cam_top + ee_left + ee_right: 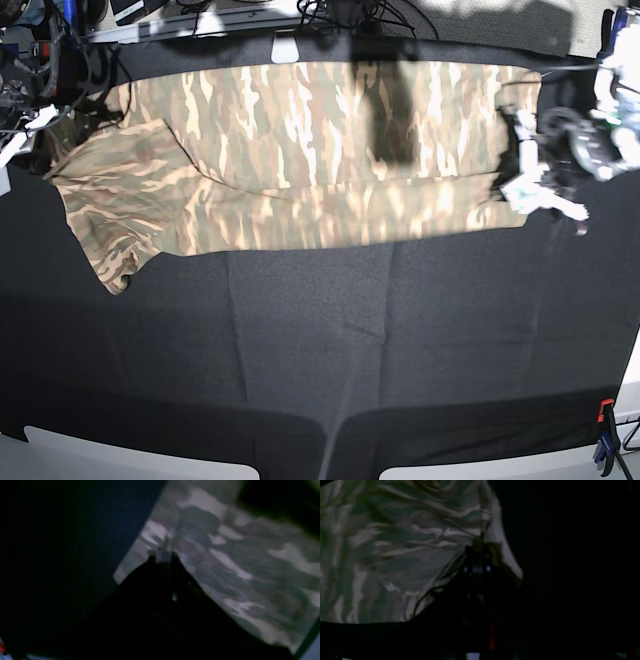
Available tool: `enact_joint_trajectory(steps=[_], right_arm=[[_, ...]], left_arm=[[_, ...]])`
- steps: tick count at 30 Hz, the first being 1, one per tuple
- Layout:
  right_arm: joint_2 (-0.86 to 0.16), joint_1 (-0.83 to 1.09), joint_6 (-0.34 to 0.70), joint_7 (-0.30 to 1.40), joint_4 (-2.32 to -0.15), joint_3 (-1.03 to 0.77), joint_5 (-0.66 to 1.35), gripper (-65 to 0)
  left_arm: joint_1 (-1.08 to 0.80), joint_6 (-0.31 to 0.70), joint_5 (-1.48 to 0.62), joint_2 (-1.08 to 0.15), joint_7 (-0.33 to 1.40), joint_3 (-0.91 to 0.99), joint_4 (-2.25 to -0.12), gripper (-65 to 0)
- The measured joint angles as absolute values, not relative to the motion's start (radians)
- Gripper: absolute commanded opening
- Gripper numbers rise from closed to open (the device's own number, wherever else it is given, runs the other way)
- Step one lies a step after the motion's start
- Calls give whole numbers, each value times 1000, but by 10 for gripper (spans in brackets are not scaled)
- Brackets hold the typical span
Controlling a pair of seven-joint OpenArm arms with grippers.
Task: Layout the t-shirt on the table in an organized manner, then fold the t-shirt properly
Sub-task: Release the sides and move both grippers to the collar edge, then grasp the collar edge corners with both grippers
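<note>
The bench (400, 340), draped in matte black cloth, fills nearly the whole base view, its near half bare and creased with a few shallow seams. Along its far edge lies the t-shirt (300, 160), a camouflage of tan, beige and olive-brown streaks, spread in a long band that runs across the width of the bench, one sleeve fanning toward the near side at the view's left and a dark shadow stripe crossing the body right of centre. At the view's right end of the shirt sits the left arm's white and black wrist, with the left fingers (522, 170) on the fabric's edge; in the left wrist view those fingers (163, 552) are drawn together and pinch the shirt's hem (140, 545), where the cloth meets the dark bench cover. The right fingers (480, 546) appear in the right wrist view only, likewise closed tight, gripping a rumpled fold of the shirt at its border, ridges of cloth radiating away from the pinch. In the base view the right arm's white and black wrist shows at the shirt's left end. A red and blue clamp (604, 430) stands at the bench's near right corner.
</note>
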State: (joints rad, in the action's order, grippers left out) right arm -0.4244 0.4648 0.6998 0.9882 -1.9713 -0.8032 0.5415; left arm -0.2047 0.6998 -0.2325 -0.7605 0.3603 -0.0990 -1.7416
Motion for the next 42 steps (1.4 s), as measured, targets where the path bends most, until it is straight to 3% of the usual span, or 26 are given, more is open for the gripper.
enact_joint_trajectory(steps=[4,18,30,31,33,34,42], right_arm=[[-424,465,700,988,-1971,-803,542,-650],[-424,465,700,948,-1877,-803,367,-650],[-423,465,700,924,-1813,-803,487,-650],[-424,463,700,924,-1813,-803,510,-650],[-424,462,700,924,-1813,-803,529,-650],[-423,462,700,924,-1813,-803,532,-650],[-424,463,700,925,-1813,-803,529,-650]], left_arm=[[-244,699,-369,-796,361,-99,-1751,-650],[-296,701,-385,-796,418,-101,-1753,-650],[-331,700,-426,-796,415,-101,-1753,-650],[-329,700,-426,-796,416,-101,-1753,-621],[-327,700,-424,-796,418,-101,-1753,-442],[-327,699,-420,-796,418,-101,-1753,-388],[-330,700,-407,-796,418,-101,-1753,-384]])
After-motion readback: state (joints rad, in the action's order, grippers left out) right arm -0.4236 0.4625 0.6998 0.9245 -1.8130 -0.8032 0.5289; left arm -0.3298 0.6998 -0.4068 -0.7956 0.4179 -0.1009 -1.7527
